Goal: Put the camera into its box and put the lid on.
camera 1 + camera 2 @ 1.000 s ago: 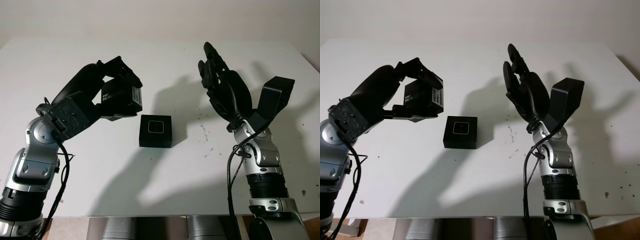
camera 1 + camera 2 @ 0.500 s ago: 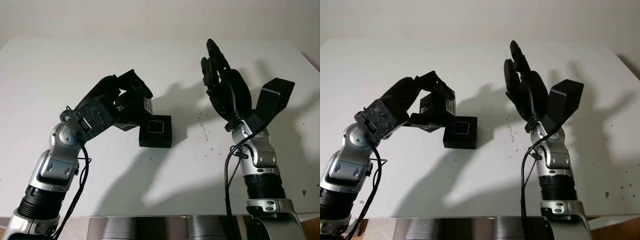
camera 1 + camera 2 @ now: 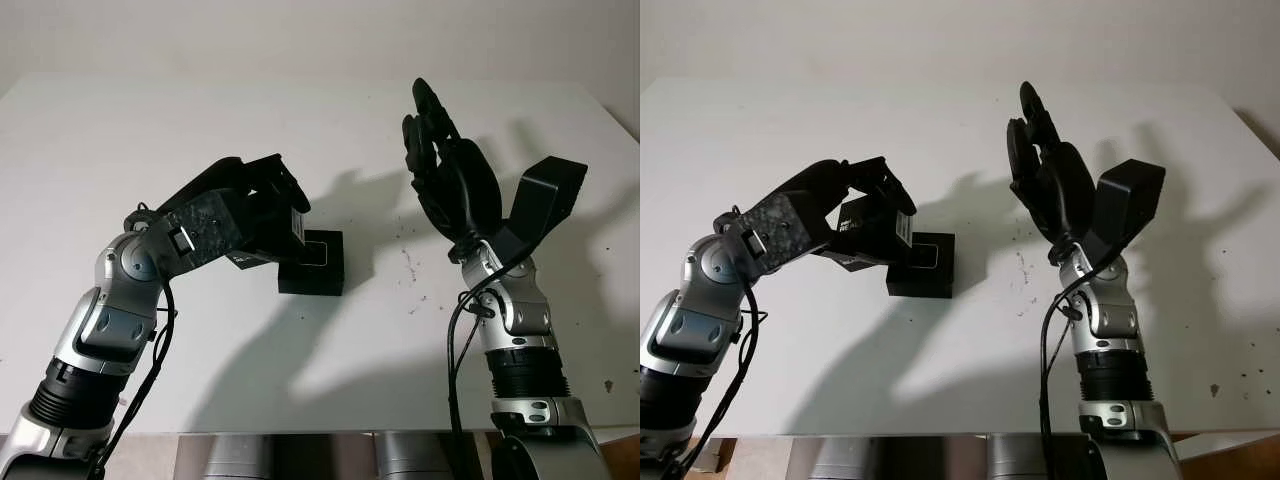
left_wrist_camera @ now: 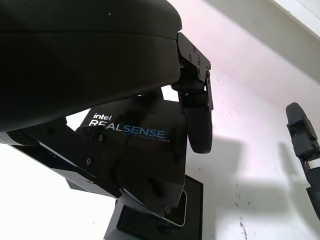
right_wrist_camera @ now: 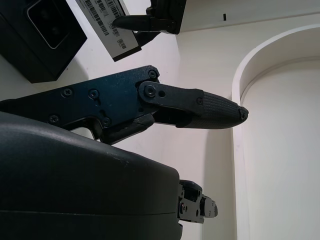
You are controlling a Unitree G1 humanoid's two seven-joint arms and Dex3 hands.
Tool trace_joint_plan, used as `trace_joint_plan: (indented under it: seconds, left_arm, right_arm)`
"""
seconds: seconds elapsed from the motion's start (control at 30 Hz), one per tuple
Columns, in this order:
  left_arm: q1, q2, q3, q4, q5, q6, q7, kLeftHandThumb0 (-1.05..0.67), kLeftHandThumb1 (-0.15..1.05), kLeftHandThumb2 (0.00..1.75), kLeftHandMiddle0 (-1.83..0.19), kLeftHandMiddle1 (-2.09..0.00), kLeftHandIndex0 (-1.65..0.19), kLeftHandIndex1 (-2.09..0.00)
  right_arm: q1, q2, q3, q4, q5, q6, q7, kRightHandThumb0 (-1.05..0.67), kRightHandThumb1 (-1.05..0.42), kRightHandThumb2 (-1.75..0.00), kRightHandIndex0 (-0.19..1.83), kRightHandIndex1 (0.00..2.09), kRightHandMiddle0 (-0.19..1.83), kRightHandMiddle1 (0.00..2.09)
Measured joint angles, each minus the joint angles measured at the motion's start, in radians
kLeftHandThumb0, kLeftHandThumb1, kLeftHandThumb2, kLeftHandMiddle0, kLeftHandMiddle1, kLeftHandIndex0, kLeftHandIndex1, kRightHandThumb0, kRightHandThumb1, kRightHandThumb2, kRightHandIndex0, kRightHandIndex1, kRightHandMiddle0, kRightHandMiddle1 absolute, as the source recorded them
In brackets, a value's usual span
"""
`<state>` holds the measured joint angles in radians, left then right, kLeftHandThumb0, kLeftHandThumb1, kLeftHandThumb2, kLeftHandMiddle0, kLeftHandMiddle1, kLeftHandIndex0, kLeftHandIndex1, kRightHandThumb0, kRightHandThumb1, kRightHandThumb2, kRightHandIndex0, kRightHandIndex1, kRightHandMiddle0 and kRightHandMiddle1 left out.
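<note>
On the white desk [image 3: 200, 130] a small black box [image 3: 316, 268] sits near the middle, open side up, with a pale rounded-square outline showing on what lies inside it. Whether that is the camera cannot be told for sure.

The left hand [image 3: 262, 205] reaches in over the box's left edge, its fingers curled around a black lid [image 3: 872, 235] — a carton piece printed "intel REALSENSE" in the left wrist view [image 4: 131, 165], with a white barcode label on the end that faces the box. The lid is held tilted, its lower corner just above or touching the box's left rim; which of the two cannot be made out. In the left wrist view one finger [image 4: 199, 125] presses down the lid's side, and the box [image 4: 192, 215] sits right under the lid's lower edge.

The right hand [image 3: 452, 180] is raised above the desk to the right of the box, well apart from it, open and holding nothing — palm turned toward the middle. In the right wrist view, one finger [image 5: 200, 111] stretches out straight, with the box [image 5: 42, 42] and the lid's label [image 5: 105, 25] beyond it.
</note>
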<state>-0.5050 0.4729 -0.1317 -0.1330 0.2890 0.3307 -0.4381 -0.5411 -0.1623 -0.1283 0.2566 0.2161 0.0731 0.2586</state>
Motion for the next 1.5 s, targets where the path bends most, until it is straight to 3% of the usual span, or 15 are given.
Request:
trace_joint_plan:
  seconds: [0.3, 1.0, 1.5]
  left_arm:
    - [-0.024, -0.015, -0.006, 0.027, -0.035, -0.025, -0.022, -0.04, 0.93, 0.05, -0.43, -1.43, -0.38, -1.46]
    - [-0.062, -0.034, -0.052, 0.045, -0.054, 0.115, -0.08, -0.03, 0.94, 0.06, -0.38, -1.46, -0.32, -1.55]
    - [-0.062, -0.022, -0.07, 0.039, -0.038, 0.111, -0.107, -0.02, 0.95, 0.06, -0.4, -1.39, -0.3, -1.49]
  right_arm:
    - [0.0, 0.01, 0.0, 0.0, 0.001, 0.0, -0.007, -0.71, -1.05, -0.54, -0.16, 0.05, -0.09, 0.05]
    - [0.007, 0.02, -0.003, 0.0, 0.007, -0.001, -0.017, -0.71, -1.05, -0.52, -0.15, 0.06, -0.09, 0.06]
    - [0.01, 0.027, -0.002, 0.0, 0.008, -0.001, -0.026, -0.71, -1.05, -0.52, -0.14, 0.06, -0.08, 0.06]
